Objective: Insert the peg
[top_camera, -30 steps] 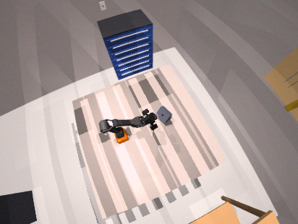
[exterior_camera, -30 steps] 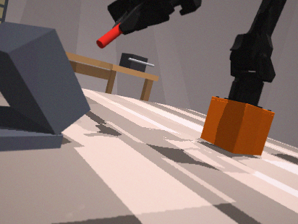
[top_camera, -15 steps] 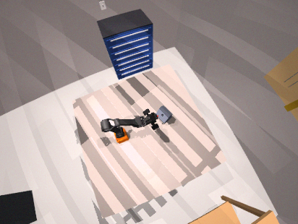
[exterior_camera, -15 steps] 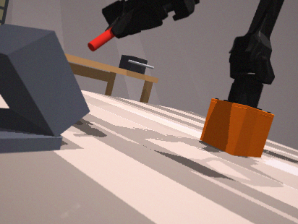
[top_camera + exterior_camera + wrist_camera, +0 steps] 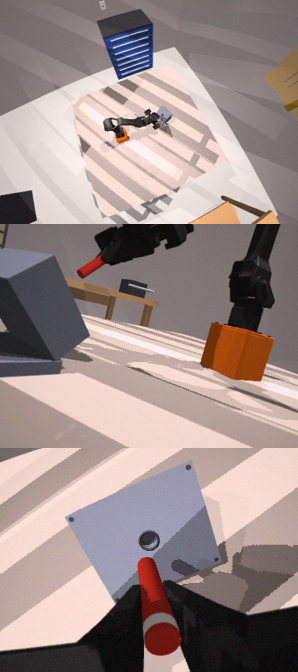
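A round red peg point(image 5: 90, 267) point(image 5: 151, 580) with a grey band near its top end is held in my gripper point(image 5: 103, 259) point(image 5: 152, 590), which is shut on it. The peg is tilted and in the air, its free end pointing down toward the panel. The blue-grey sloped panel point(image 5: 164, 113) point(image 5: 43, 303) point(image 5: 110, 523) stands in front of the arm. Its round hole point(image 5: 149, 540) shows near the middle of the face in the wrist view. The peg's free end appears just below the hole there and is clear of the panel in the exterior view.
The orange arm base point(image 5: 121, 136) point(image 5: 236, 352) stands on the table away from the panel. A blue drawer cabinet point(image 5: 132, 50) stands at the back. A wooden table point(image 5: 108, 298) is in the background. Small screws sit at the panel's corners.
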Controlling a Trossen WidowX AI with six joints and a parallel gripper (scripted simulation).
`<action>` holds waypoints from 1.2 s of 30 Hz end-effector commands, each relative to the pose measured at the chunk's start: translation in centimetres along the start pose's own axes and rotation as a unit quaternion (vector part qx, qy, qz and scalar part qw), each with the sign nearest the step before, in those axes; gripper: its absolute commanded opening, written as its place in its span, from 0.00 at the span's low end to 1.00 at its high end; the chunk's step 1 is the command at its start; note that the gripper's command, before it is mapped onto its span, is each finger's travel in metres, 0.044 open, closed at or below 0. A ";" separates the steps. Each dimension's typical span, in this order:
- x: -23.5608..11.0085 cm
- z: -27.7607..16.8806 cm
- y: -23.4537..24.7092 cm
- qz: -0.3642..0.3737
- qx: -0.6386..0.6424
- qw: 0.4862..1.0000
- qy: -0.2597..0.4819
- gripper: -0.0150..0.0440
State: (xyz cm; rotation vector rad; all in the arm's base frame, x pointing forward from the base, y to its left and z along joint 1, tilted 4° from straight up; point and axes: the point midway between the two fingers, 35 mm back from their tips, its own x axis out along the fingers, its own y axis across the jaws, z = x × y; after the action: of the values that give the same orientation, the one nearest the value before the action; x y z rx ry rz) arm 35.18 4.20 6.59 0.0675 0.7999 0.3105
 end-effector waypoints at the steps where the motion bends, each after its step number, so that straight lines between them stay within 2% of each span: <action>1: 0.5 0.1 -0.2 -0.002 -0.003 1.000 -0.004 0.25; 36: 3.8 0.2 -0.6 -0.005 -0.007 1.000 -0.020 0.25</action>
State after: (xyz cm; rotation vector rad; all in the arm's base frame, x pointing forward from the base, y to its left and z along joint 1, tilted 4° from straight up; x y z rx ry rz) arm 37.45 4.68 4.26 0.0550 0.7632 0.3083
